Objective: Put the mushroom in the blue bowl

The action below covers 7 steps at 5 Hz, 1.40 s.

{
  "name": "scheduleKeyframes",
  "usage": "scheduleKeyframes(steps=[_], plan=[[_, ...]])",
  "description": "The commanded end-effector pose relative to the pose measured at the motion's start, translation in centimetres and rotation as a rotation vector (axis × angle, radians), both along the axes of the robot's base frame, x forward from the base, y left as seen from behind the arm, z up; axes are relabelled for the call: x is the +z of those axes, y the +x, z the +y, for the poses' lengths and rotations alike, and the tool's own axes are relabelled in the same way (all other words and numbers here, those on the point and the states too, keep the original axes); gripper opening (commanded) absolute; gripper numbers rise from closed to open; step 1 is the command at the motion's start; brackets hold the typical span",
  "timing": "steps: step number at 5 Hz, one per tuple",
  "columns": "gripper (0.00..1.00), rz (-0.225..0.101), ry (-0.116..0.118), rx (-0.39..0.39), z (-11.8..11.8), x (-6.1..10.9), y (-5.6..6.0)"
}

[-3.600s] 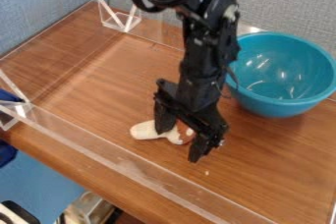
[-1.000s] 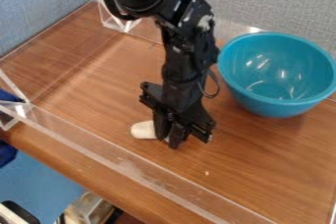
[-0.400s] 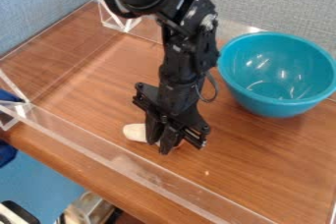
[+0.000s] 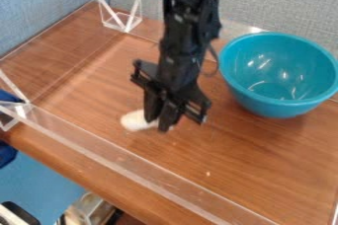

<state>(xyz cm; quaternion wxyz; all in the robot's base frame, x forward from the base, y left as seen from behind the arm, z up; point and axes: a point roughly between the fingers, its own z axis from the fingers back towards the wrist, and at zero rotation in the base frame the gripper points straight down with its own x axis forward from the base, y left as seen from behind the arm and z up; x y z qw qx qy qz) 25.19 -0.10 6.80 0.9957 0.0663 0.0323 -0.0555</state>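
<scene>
A toy mushroom (image 4: 136,120), likely light, firm and best pinched around its stubby stem, hangs tilted just above the wooden surface (image 4: 113,191), clamped in the black gripper (image 4: 161,122), well apart from the glossy blue bowl (image 4: 278,75) beyond.
</scene>
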Motion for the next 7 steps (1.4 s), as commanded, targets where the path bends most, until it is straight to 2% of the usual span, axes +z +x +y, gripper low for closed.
scheduleKeyframes(steps=[1,2,3,4,5,6,7], plan=[[0.0,-0.096,0.018,0.02,0.1,4.8,2.2],[0.0,-0.147,0.031,-0.012,-0.9,7.8,4.7],[0.0,-0.175,0.033,-0.032,-1.6,9.5,7.7],[0.0,-0.173,0.036,-0.013,-2.5,9.5,9.9],[0.0,-0.151,0.042,-0.002,-3.8,8.2,11.7],[0.0,-0.135,0.051,-0.022,-5.5,6.1,12.7],[0.0,-0.132,0.064,-0.031,-6.4,4.3,13.4]])
